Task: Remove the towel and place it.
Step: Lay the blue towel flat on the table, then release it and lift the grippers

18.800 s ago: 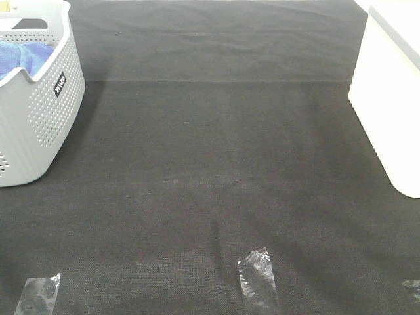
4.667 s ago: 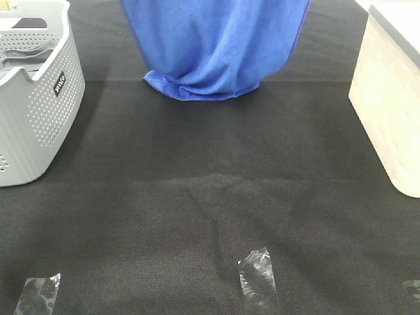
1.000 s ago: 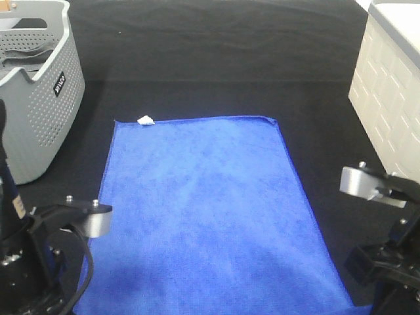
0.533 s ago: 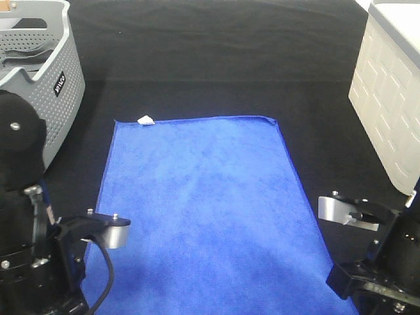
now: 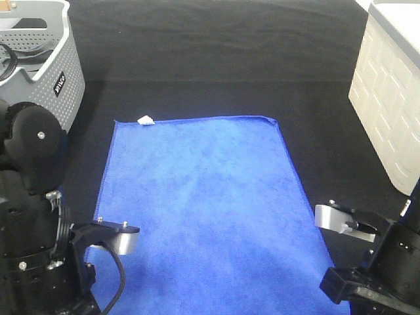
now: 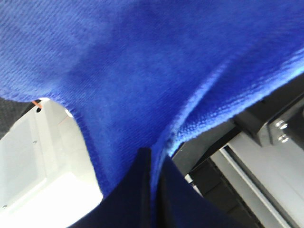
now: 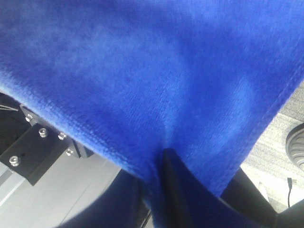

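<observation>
At the towel's [image 5: 197, 203] near-left corner the left arm [image 5: 36, 249], at its near-right the right arm [image 5: 390, 269], left gripper [image 6: 150, 159] and right gripper [image 7: 164, 159] pinching its hem.

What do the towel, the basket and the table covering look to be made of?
The towel: blue microfibre-like cloth, matte, fuzzy nap, stitched edges. The basket: likely moulded grey plastic, smooth, with rows of small holes. The table covering: black fabric, matte, fine woven-looking grain; exact kind unclear.
</observation>
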`<act>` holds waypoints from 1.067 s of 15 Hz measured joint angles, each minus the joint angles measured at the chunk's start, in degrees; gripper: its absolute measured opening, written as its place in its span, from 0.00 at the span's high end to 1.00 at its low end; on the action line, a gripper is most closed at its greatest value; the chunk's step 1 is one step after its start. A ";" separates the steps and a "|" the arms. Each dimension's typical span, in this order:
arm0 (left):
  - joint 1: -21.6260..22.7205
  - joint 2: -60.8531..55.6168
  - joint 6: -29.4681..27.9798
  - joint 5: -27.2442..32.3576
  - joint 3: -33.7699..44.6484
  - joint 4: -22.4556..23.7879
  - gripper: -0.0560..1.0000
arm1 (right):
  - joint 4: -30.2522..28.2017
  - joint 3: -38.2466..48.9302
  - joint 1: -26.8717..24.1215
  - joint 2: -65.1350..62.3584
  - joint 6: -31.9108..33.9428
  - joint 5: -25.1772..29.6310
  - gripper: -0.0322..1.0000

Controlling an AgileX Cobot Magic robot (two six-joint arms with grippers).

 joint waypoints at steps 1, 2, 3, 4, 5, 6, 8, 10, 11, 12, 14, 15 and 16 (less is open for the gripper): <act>0.00 0.00 0.00 -0.06 0.00 -0.29 0.82 | 0.17 0.17 0.00 0.00 0.00 0.00 0.73; 0.00 0.00 0.00 -0.11 0.00 -1.26 0.72 | 0.74 0.11 0.00 0.00 0.00 0.00 0.65; 0.00 0.00 0.00 -0.11 0.00 -2.46 0.54 | 1.32 0.11 0.00 0.00 0.34 0.00 0.53; 0.00 0.00 -0.11 -0.11 0.00 -3.15 0.43 | 1.60 0.11 0.00 0.00 0.52 0.00 0.45; 0.00 0.00 -0.17 0.34 0.00 -3.61 0.34 | 1.83 0.11 0.00 0.00 0.63 0.00 0.41; 0.00 0.00 -0.17 1.15 0.00 -3.84 0.30 | 1.89 0.11 0.00 0.00 0.63 0.34 0.39; 0.00 0.00 -0.23 4.87 0.00 -4.18 0.27 | 1.89 0.11 0.00 -0.11 0.69 0.92 0.38; 0.00 0.00 -0.23 6.65 0.00 -4.47 0.27 | 2.06 0.17 0.00 -2.35 1.15 0.92 0.37; 0.00 0.00 -0.23 6.76 0.00 -4.47 0.27 | 2.18 0.06 0.00 -4.76 1.26 0.97 0.37; 0.00 0.00 -0.23 6.82 -0.40 -4.47 0.27 | 2.12 -1.03 0.00 -7.16 1.43 0.92 0.37; 0.00 -0.69 -0.23 6.88 -2.86 -4.47 0.27 | 0.46 -4.98 0.00 -11.92 1.89 -1.03 0.37; 0.17 -1.55 -0.23 6.88 -5.10 -4.13 0.27 | -1.03 -7.45 -0.11 -13.58 2.58 -2.29 0.37; 0.23 -2.23 -0.23 6.93 -7.51 -2.64 0.27 | -3.72 -10.49 -0.23 -14.50 4.07 -3.38 0.37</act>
